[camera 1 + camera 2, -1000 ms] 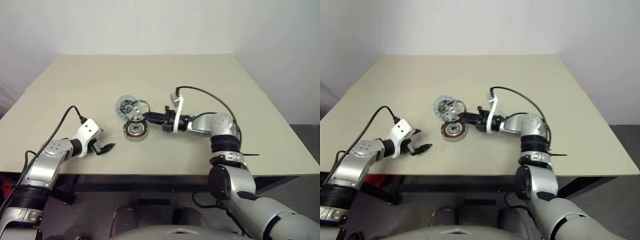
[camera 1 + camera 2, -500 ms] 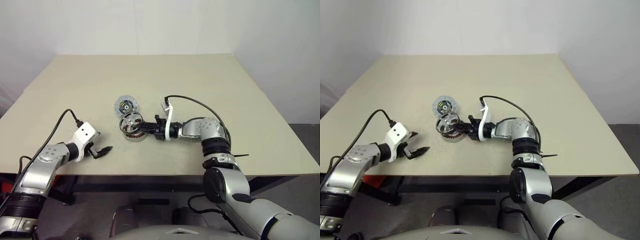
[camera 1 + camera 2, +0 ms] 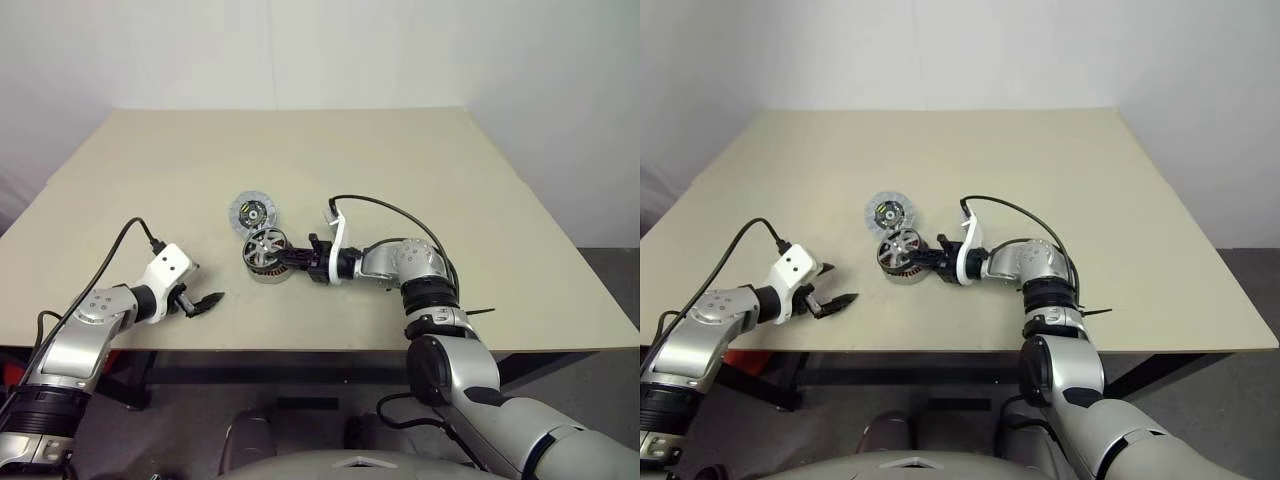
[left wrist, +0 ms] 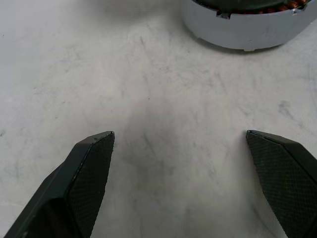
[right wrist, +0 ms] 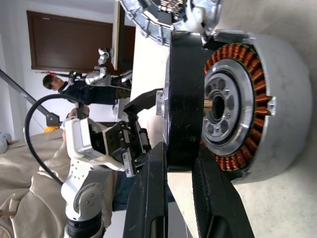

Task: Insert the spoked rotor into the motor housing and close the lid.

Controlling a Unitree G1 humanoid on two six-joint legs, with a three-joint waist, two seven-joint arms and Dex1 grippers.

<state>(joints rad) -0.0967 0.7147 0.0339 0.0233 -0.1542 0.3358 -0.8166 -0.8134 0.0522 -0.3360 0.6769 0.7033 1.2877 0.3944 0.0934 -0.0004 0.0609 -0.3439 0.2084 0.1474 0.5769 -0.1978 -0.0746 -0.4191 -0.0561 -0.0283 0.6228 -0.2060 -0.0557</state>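
Silvery motor housing (image 5: 257, 94) with copper-brown coils, dark grey spoked rotor (image 5: 184, 99), beige table (image 3: 400, 170).

A: What changed in the right arm?

B: The right gripper (image 3: 296, 262) came down toward the desk's (image 3: 480, 180) near edge with the rotor (image 3: 266, 246) pinched by its rim. A second ago the rotor was up, overlapping the lid (image 3: 250, 211) in view.

A: And now?

B: Rotor sits low over the housing (image 3: 262, 270), tilted, clear of the lid. Contact with the housing can't be judged.

A: Left arm?

B: The left gripper (image 3: 207, 301) drew slightly nearer the near edge.
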